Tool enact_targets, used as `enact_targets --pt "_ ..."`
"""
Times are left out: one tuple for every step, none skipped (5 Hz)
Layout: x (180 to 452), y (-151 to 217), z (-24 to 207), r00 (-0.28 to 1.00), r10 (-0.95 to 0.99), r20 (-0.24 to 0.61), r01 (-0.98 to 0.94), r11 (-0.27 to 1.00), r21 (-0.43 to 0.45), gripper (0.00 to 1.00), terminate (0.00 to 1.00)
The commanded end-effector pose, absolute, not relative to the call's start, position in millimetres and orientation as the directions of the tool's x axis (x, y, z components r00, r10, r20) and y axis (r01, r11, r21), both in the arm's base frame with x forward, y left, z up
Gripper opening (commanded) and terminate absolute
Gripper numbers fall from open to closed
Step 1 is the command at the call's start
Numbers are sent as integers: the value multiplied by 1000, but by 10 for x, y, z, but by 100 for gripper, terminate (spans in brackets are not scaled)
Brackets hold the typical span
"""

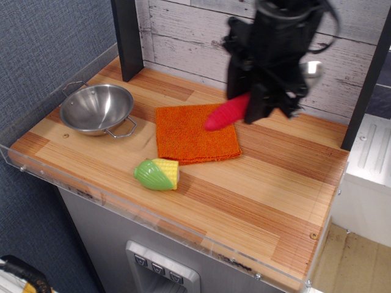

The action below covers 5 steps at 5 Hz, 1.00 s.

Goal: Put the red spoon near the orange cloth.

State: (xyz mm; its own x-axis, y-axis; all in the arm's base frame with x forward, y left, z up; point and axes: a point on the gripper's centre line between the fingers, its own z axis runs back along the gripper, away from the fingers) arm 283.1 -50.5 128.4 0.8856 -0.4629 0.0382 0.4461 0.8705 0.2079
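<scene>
The gripper [256,107] is clamped on the red spoon [227,113], its black fingers [255,110] pressed around the handle's upper part, so that only the ribbed red end shows below and to the left of them. The spoon's silver bowl [311,69] sticks out on the far side of the black arm [275,43], up and to the right. The spoon's long axis thus runs on a slant, red tip low and left, metal bowl high and right. The spoon hangs in the air, not on the table; its red tip appears over the right rear part of the orange cloth [194,132].

The cloth lies flat on a wooden tabletop [263,183] of light and darker planks, edged at the front and left by a clear plastic rim [122,204]. Left of the cloth, apart from it, stands 1 steel bowl [96,108] with 2 wire handles. Just in front of the cloth lies a green-and-yellow toy corn [157,174]. A whitewashed plank wall [183,36] backs the table, a dark post [127,36] rises at the rear left, and blue-grey textured wall [43,43] covers the left side.
</scene>
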Motion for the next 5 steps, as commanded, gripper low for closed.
enact_targets --pt "2709 -157 1384 944 -324 68 306 932 195 0 0" --pt "2716 35 1366 961 -269 58 254 949 186 0 0" --pt "2737 247 1347 975 -216 58 202 963 177 0 0" --pt "2772 464 1292 983 -175 54 165 974 157 0 0" --pt "2834 677 1272 987 -150 53 141 979 147 0 0"
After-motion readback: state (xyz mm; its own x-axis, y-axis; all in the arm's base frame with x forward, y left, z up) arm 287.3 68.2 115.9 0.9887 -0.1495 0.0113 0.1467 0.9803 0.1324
